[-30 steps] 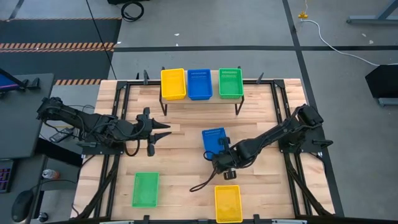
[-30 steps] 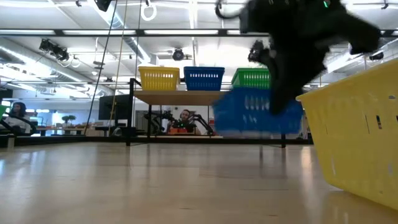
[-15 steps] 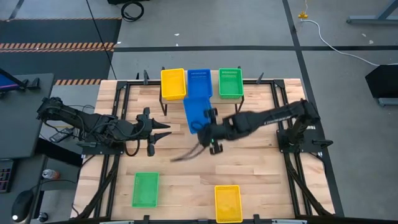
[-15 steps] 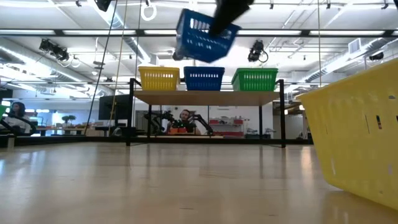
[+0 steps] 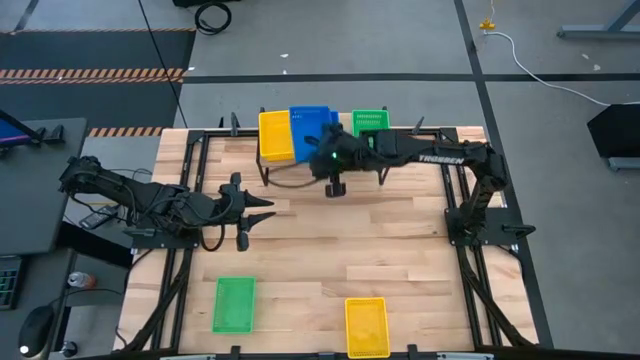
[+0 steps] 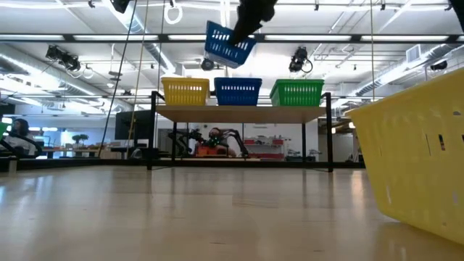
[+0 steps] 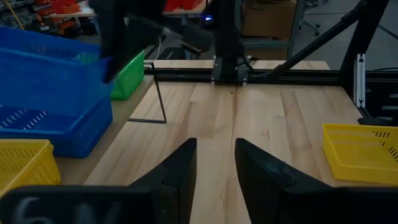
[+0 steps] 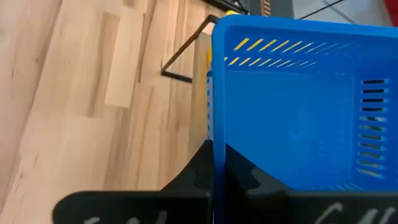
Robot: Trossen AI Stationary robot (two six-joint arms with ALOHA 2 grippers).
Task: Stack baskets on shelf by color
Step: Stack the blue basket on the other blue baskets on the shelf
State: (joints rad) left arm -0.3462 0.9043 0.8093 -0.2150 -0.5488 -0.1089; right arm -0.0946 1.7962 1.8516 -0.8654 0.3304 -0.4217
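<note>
The right gripper (image 5: 322, 150), clamped on a blue basket's (image 5: 309, 125) wall, hangs it above the shelf's (image 6: 239, 113) middle, seemingly tilted; level it over the blue basket on the shelf (image 6: 238, 91), then lower.

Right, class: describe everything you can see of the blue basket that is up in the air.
The lifted blue basket is a shallow rectangular tray of what looks like plastic, with slotted sides. The right end effector is shut on one wall's rim. The basket hangs tilted, well above the shelf, over the blue basket on the shelf, touching nothing but the fingers. From above it partly covers that basket and overlaps the yellow basket on the shelf. It looks empty.
</note>
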